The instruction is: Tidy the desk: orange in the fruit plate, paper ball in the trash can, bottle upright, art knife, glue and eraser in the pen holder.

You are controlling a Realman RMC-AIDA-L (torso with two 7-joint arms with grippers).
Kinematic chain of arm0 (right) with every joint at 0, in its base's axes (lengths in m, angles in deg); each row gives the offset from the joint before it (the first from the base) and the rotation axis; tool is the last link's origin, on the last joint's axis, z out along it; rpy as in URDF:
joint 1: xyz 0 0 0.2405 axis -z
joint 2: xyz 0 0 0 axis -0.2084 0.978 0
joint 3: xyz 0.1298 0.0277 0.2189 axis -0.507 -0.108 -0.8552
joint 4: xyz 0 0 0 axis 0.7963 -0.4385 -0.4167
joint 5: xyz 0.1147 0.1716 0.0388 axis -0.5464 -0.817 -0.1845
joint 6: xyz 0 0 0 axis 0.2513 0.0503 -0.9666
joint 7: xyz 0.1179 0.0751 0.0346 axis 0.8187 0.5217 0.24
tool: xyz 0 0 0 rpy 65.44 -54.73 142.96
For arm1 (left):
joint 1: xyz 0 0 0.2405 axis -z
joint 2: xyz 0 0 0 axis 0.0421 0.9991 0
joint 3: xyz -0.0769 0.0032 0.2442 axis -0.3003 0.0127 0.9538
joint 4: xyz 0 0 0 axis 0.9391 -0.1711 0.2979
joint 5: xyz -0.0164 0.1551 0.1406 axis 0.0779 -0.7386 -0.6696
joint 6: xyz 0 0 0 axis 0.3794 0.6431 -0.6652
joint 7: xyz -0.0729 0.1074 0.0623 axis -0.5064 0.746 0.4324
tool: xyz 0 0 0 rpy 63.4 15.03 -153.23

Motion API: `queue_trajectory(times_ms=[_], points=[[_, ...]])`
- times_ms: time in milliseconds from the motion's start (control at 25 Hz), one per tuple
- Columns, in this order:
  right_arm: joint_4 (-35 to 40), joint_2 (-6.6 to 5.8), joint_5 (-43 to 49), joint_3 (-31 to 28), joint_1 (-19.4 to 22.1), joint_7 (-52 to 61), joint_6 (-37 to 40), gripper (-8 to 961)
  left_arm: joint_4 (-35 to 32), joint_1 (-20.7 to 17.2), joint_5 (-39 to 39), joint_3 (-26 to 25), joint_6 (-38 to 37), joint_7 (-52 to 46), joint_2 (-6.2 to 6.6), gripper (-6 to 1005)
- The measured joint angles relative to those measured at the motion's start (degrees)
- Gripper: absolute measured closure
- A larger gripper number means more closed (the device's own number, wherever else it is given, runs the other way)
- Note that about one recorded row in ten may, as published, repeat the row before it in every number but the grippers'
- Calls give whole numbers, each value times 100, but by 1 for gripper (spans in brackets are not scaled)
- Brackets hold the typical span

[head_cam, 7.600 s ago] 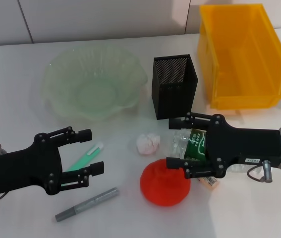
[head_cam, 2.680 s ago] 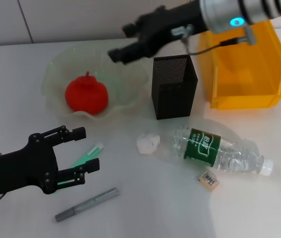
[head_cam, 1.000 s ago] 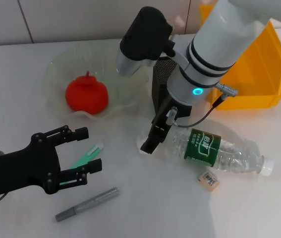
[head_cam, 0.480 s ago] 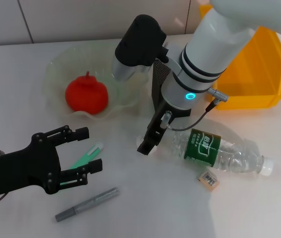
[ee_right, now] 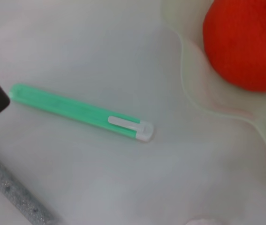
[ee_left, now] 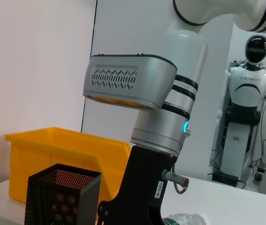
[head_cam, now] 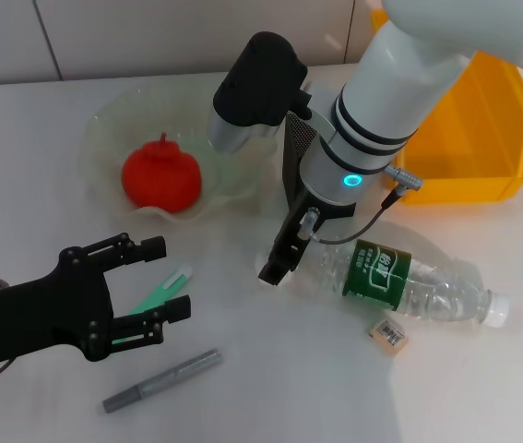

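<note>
Paper ball hidden under the right gripper (head_cam: 273, 268), which sits low over that spot beside the pen holder (head_cam: 294, 166), prob. to grab it; jaws' state: partly open; whether closing, can't tell. Orange (head_cam: 160, 178) already in fruit plate (head_cam: 104, 138). Bottle (head_cam: 409, 281) lying flat on worktop (head_cam: 270, 388). Left gripper (head_cam: 155, 281) idle, jaws apart, nr green pen (head_cam: 160, 293).

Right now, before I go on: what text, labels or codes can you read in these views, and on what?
Nothing can be quoted.
Bottle: white print on its green label, too small to read.
Eraser: barcode sticker, digits unreadable.
Right arm's small plate, seen from the left wrist: characters too blurred to read.
Green art knife, grey pen: no print visible.
</note>
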Motion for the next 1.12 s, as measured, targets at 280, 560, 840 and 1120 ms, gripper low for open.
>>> queue_trajectory(times_ms=[280,560,840,1120], points=[[-12,-10,12,1,3,-3,15,518,0,15,0,0,-46,0,0,213],[72,-22,18,-40,61,-21,40,661,0,15,0,0,-62,0,0,213],[460,-51,22,-130,132,11,277,737,-12,15,0,0,-62,0,0,213],[2144,-72,305,-1211,560,33,1358,788,-8,14,0,-7,-68,0,0,214]])
